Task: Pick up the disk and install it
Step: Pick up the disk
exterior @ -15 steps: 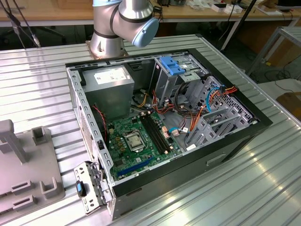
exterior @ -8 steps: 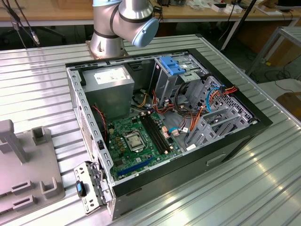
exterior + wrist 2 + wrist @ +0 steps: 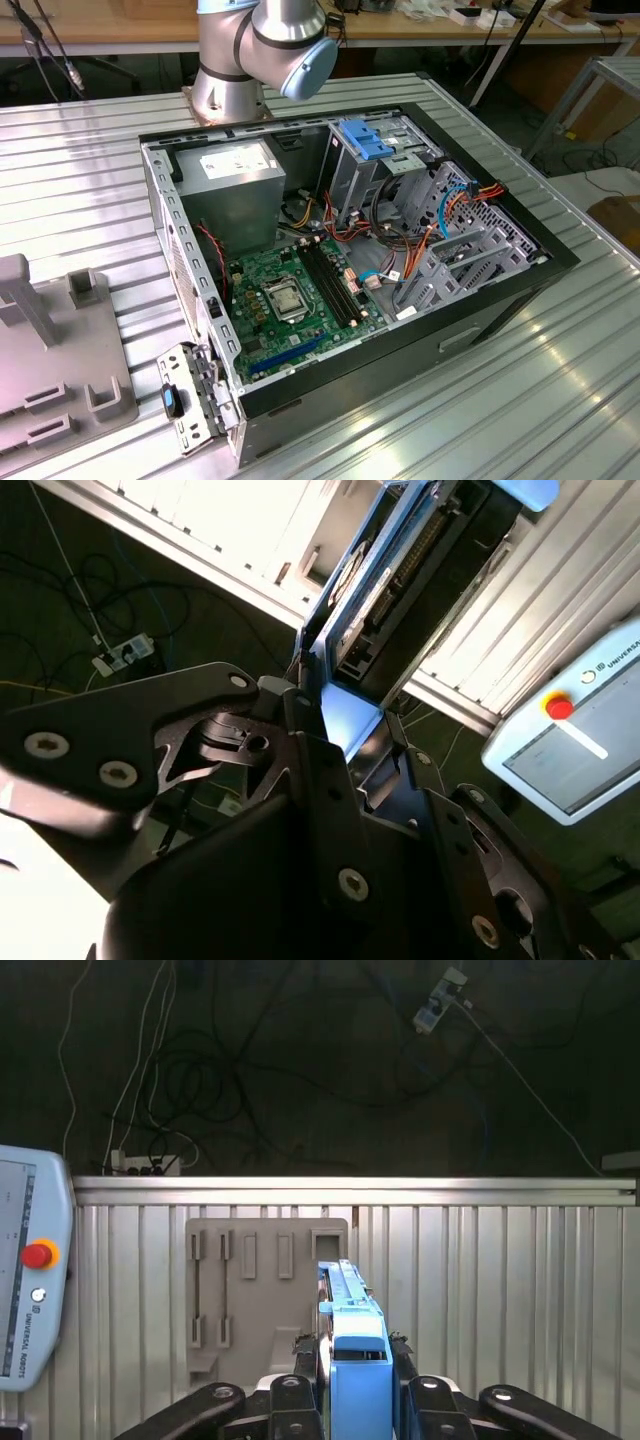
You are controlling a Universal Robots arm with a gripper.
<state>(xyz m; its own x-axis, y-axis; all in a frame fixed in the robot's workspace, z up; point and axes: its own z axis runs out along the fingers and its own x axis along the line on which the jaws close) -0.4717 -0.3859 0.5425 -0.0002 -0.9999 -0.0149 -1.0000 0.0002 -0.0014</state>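
Jaws: closed on the disk, one pad against each broad side.

Exterior view: the open computer case (image 3: 165,220) lies on the ribbed metal surface (image 3: 80,180), near the middle. A light-blue bracket (image 3: 365,140) sits on top of the drive cage along the case's far wall. A grey fixture plate (image 3: 60,370) lies by the surface's edge at the exterior view's left.

Second wrist view: the gripper (image 3: 340,730) holds the disk (image 3: 410,570) by one end. The rest of the disk, blue rail and connector edge included, sticks out free.

First wrist view: the disk (image 3: 355,1330) stands edge-on in the gripper (image 3: 357,1360), clear of the surface. The fixture plate (image 3: 255,1290) and a teach pendant (image 3: 30,1260) lie beyond it.

Handling, judged:
- The metal body is stiff and fairly dense.
- The plastic rails are smoother and may give a little.
- The disk is shock-sensitive and should not be knocked.
- Best hold is across the flat sides, away from the connectors.
- An end grip leaves a long overhang, so it could tilt.
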